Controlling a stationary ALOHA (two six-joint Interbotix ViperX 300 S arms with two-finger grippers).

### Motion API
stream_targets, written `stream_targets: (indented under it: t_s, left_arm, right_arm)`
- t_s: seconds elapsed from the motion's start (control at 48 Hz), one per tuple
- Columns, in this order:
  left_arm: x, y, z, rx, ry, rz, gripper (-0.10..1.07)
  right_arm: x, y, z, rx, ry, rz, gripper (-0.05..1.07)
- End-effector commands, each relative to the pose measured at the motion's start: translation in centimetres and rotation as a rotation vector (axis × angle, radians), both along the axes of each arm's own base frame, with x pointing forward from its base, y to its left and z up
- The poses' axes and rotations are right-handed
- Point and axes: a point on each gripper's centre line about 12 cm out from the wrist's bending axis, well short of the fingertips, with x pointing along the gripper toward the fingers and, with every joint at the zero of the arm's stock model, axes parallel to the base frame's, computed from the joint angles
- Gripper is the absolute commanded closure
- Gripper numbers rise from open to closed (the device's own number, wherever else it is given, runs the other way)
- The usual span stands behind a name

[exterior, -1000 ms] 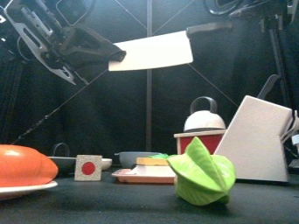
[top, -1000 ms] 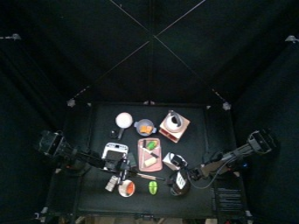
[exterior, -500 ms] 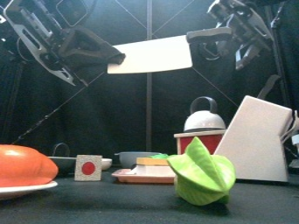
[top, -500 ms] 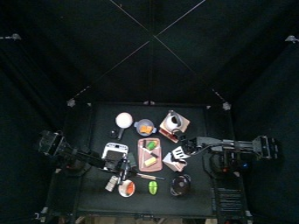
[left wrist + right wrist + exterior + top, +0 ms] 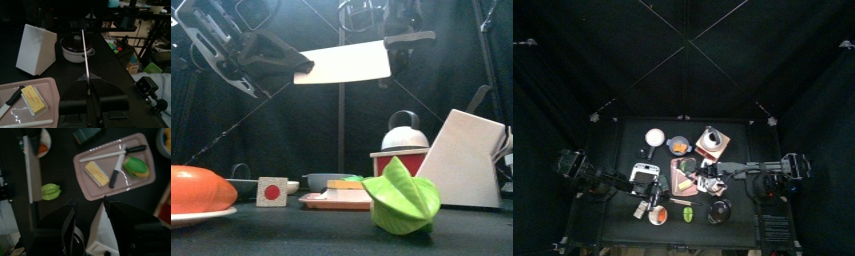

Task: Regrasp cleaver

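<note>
Cleaver (image 5: 348, 63) hangs high above the desk (image 5: 640, 138), clamped by the blade's end in the left gripper (image 5: 302, 66), handle toward the wide-open right gripper (image 5: 85, 210) above, and a misjudged close could knock it loose onto the table below.

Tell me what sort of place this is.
Most likely a robot test pen staged as a small kitchen. Black curtains enclose a small black table holding a pink cutting board and a white knife block, while the left hand holds a cleaver up in the air.
</note>
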Motion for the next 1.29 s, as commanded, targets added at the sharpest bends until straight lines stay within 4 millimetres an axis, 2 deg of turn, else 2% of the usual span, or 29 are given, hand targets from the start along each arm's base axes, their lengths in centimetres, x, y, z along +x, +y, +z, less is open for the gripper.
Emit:
stream_targets:
  t_s: [0.0, 0.125, 0.229, 0.375, 0.604, 0.75, 0.917, 1.104, 1.271]
  left_arm:
    - [0.3, -0.1, 1.0, -0.007, -0.035, -0.001, 0.59]
    - [0.4, -0.1, 1.0, -0.007, -0.033, 0.000, 0.59]
    - [0.4, -0.1, 0.9, -0.007, -0.030, 0.001, 0.59]
    - [0.3, -0.1, 1.0, -0.008, -0.034, 0.000, 0.59]
    - [0.6, 0.2, 1.2, -0.032, -0.034, 0.034, 0.59]
    - [0.5, -0.2, 1.8, 0.006, 0.009, 0.025, 0.59]
    - [1.3, -1.4, 2.4, 0.046, 0.097, 0.041, 0.59]
    - [1.4, -2.8, 2.7, 0.103, 0.076, 0.078, 0.59]
    - [0.9, -3.7, 1.6, 0.119, 0.095, 0.165, 0.59]
  right_arm:
    - [-1.0, 0.9, 1.6, 0.016, -0.185, 0.035, 0.22]
    - [-2.7, 2.1, 1.3, 0.035, -0.326, 0.080, 0.22]
    - [-3.6, 2.6, 0.4, 0.064, -0.371, 0.091, 0.22]
    - [-4.2, 3.0, -0.7, 0.132, -0.330, 0.063, 0.22]
    - [-3.7, 5.6, -2.0, 0.218, -0.244, 0.080, 0.22]
    - [-4.2, 5.7, -2.1, 0.218, -0.179, 0.081, 0.22]
    - [-4.4, 5.5, -1.8, 0.265, -0.160, 0.030, 0.22]
    - [-4.8, 5.2, -1.9, 0.265, -0.092, -0.033, 0.22]
    - [-4.9, 5.6, -2.0, 0.204, -0.097, -0.045, 0.22]
